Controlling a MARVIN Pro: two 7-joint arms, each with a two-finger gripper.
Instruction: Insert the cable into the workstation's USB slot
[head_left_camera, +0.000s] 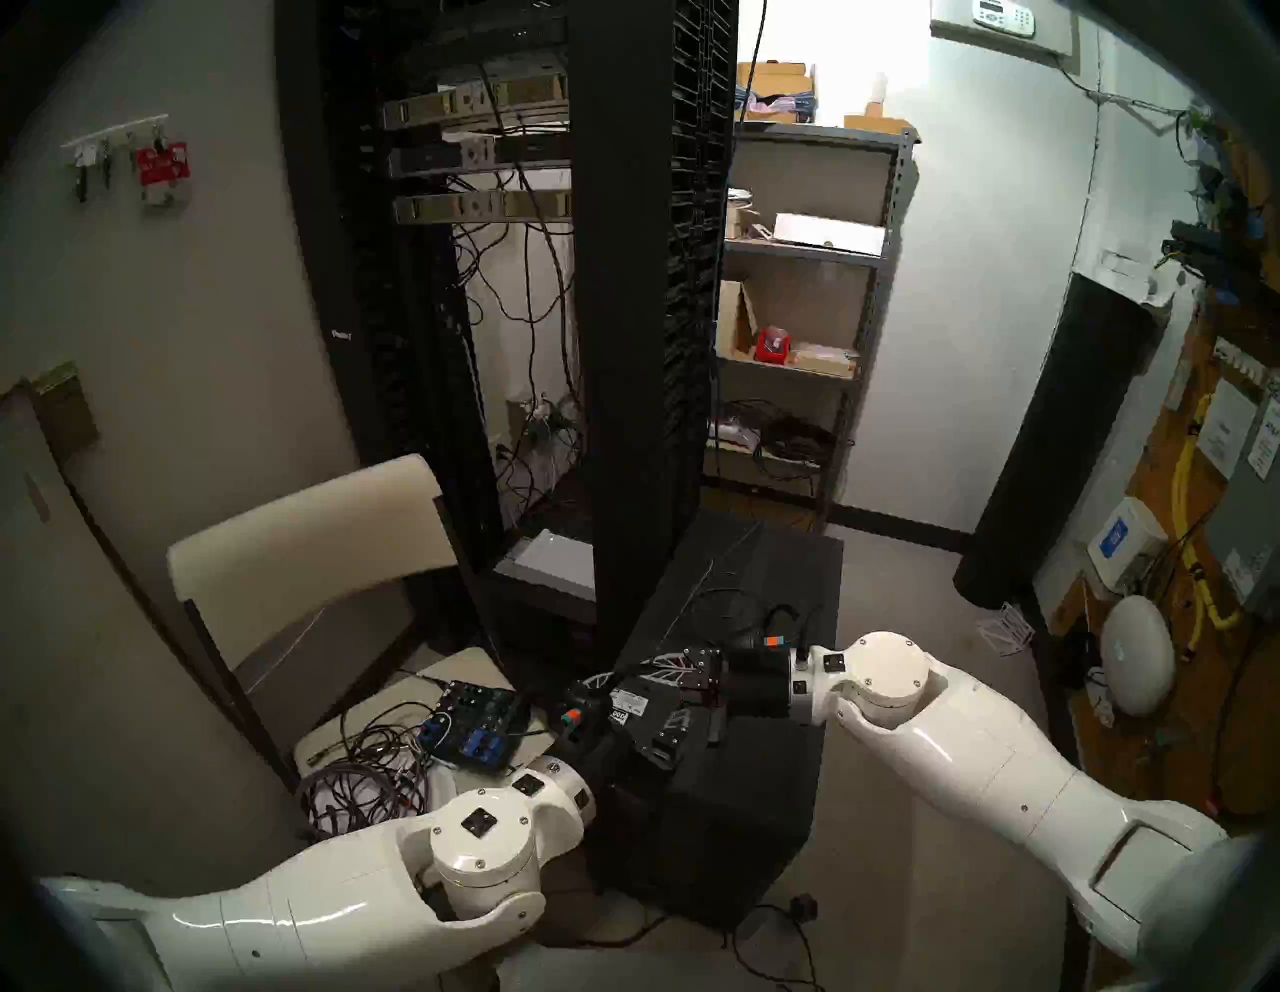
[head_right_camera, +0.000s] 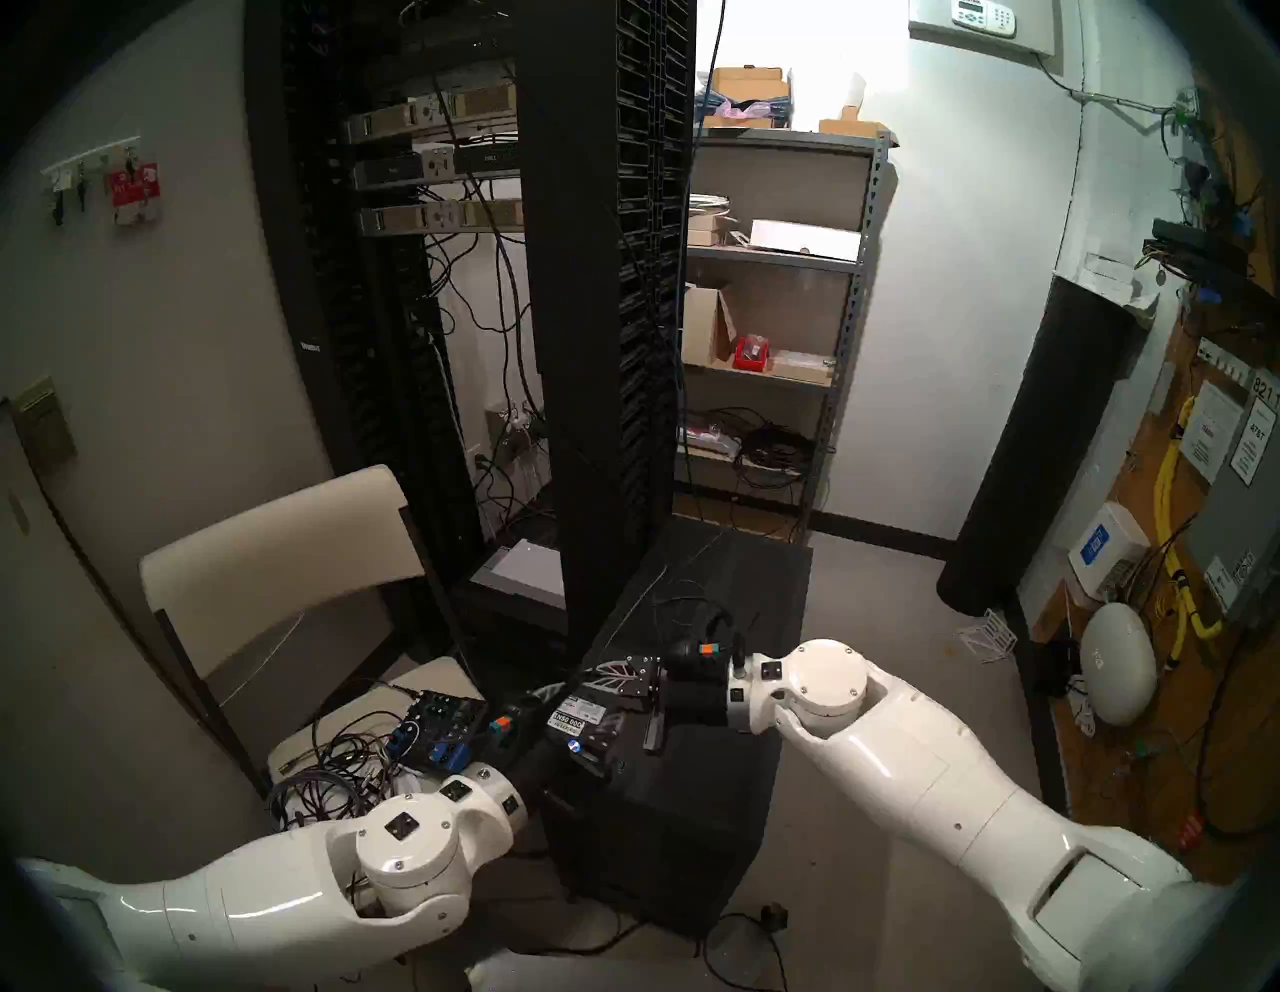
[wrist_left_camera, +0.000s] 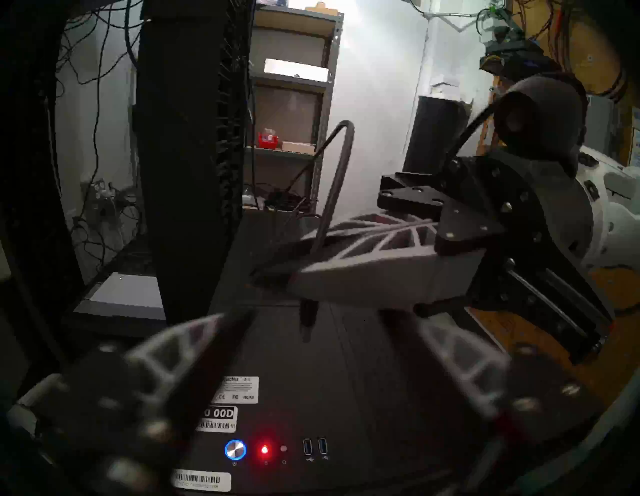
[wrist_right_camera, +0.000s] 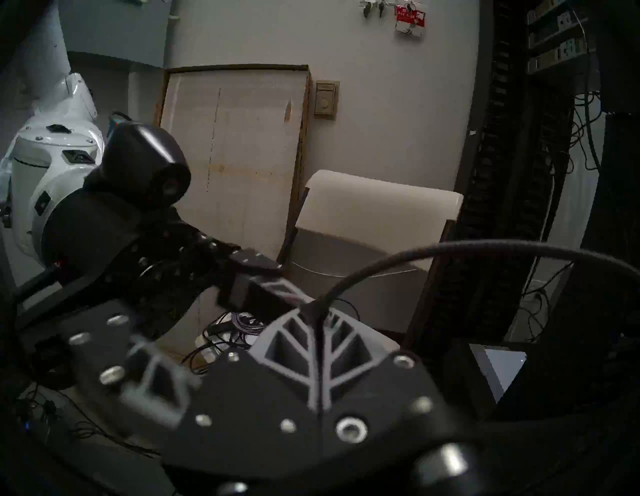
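- The black server rack (head_left_camera: 623, 346) rose just behind the workstation (head_left_camera: 734, 796), which stood on the floor.
- The workstation's top panel showed a blue-lit button (wrist_left_camera: 235, 450), a red light (wrist_left_camera: 264, 449) and two USB slots (wrist_left_camera: 314, 446).
- The right hand (wrist_left_camera: 298, 277) was clamped on the cable (wrist_left_camera: 332, 194), whose plug (wrist_left_camera: 308, 315) hung just above the workstation's top.
- The left hand (wrist_left_camera: 315, 341) had its fingers (wrist_left_camera: 194, 341) spread apart, holding nothing.
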